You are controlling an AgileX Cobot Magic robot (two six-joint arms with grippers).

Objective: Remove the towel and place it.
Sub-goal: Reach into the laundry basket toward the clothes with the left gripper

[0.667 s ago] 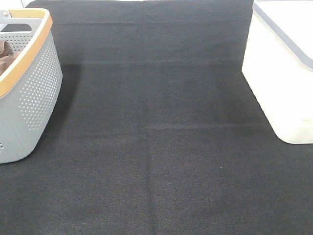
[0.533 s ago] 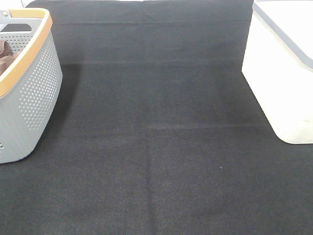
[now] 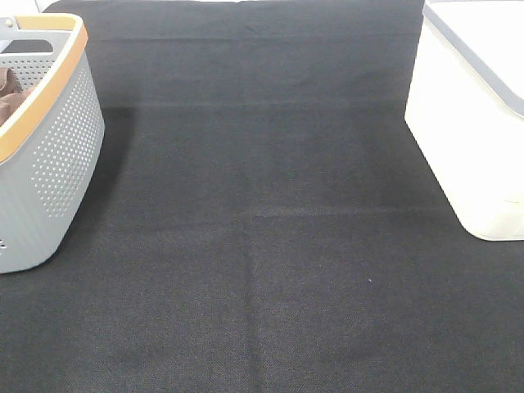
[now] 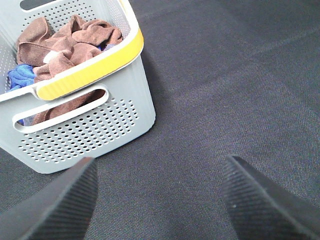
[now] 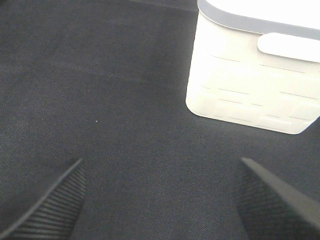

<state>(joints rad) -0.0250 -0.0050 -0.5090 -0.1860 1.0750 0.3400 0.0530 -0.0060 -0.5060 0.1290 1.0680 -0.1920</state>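
- Towel (image 4: 65, 37) of reddish-brown microfibre lies crumpled inside the grey perforated plastic basket (image 3: 61, 155) with the yellow-orange rim. A fold of it shows through the basket's handle slot.
- A bright blue cloth (image 4: 20, 77) sits in the same basket, touching the towel.
- Seen from the high camera, the basket stands at ten o'clock on the black fabric-covered worktop (image 3: 262, 246).
- The white rectangular plastic bin (image 3: 467, 155) with a grey-edged lid stands at two o'clock, well apart from the basket.
- The left gripper (image 4: 160, 160) hovers over the worktop near the basket, its jaws spread wide and gripping nothing.
- The right gripper (image 5: 162, 162) hangs over the worktop near the white bin, its jaws also spread and holding nothing.
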